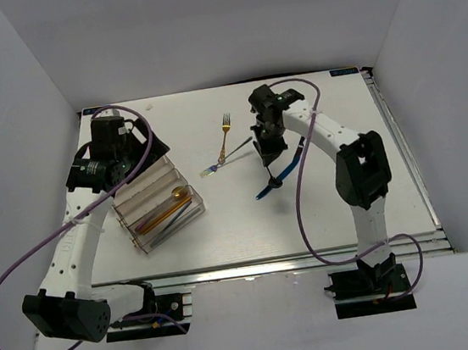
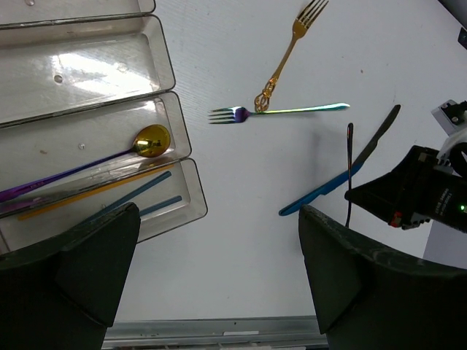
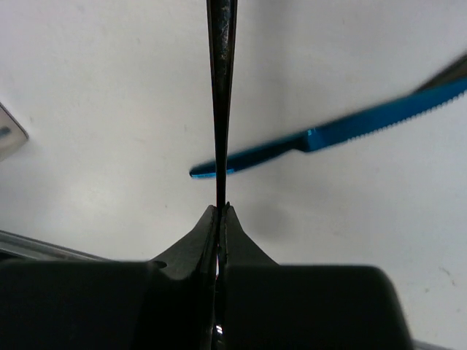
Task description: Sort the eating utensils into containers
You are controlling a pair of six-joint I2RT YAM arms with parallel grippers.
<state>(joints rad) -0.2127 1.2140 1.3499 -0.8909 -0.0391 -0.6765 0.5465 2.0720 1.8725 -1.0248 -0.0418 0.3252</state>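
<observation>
My right gripper point(image 3: 220, 209) is shut on a thin black utensil point(image 3: 220, 87), seen edge on and held just above the table near a blue knife point(image 3: 328, 138). In the top view the right gripper point(image 1: 267, 155) stands mid-table with the black utensil point(image 1: 272, 177) hanging below it. My left gripper point(image 2: 219, 219) is open and empty, beside the clear divided tray point(image 2: 179, 157). The tray holds a gold spoon point(image 2: 149, 140) and several thin sticks. A gold fork point(image 2: 288, 55), an iridescent fork point(image 2: 284, 111) and a black knife point(image 2: 379, 135) lie on the table.
The tray point(image 1: 190, 219) sits at the left under my left arm point(image 1: 121, 159). Loose utensils lie between the arms: the gold fork point(image 1: 227, 129), the iridescent fork point(image 1: 220, 164) and the blue knife point(image 1: 289, 168). White walls surround the table; a metal rail runs along the near edge.
</observation>
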